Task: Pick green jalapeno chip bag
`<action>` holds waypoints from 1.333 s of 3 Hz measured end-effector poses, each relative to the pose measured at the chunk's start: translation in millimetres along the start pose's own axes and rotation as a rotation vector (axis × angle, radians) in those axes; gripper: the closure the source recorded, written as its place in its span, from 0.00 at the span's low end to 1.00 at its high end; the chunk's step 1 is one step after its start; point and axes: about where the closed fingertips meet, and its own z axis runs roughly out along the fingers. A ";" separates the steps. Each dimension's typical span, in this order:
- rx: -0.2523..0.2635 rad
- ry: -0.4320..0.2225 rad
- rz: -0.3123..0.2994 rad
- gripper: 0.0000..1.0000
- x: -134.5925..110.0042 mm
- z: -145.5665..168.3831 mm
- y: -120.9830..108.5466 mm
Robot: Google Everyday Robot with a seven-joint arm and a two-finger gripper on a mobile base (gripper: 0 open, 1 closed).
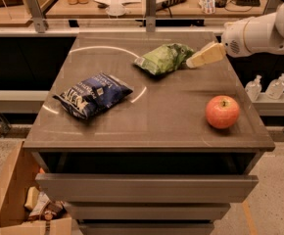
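Brown and glossy, the table (171, 126) stands in front of a cluttered desk (83, 6), with drawers (147, 187) under its front edge. The gripper (191, 62), a cream wedge seen side-on, hangs low over the back right part of the table, its tip pointing left and slightly down. Whether it is open or closed cannot be told from this angle. Its tip is just beside the right end of the green jalapeno chip bag (162, 58), and contact cannot be made out. The bag lies flat near the middle of the back edge. The white arm (259, 31) reaches in past the right edge. A red apple (222, 111) sits near the front right corner, well apart from the bag. A dark blue chip bag (93, 94) lies toward the left edge. An open cardboard box (10, 199) sits on the floor by the front left corner.
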 end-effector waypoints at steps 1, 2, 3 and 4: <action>-0.035 -0.004 -0.010 0.02 -1.0 47.8 3.6; -0.061 0.001 -0.010 0.24 4.7 77.6 4.5; -0.074 -0.001 -0.011 0.47 2.7 94.0 3.8; -0.080 -0.045 -0.013 0.78 -10.7 85.4 -0.2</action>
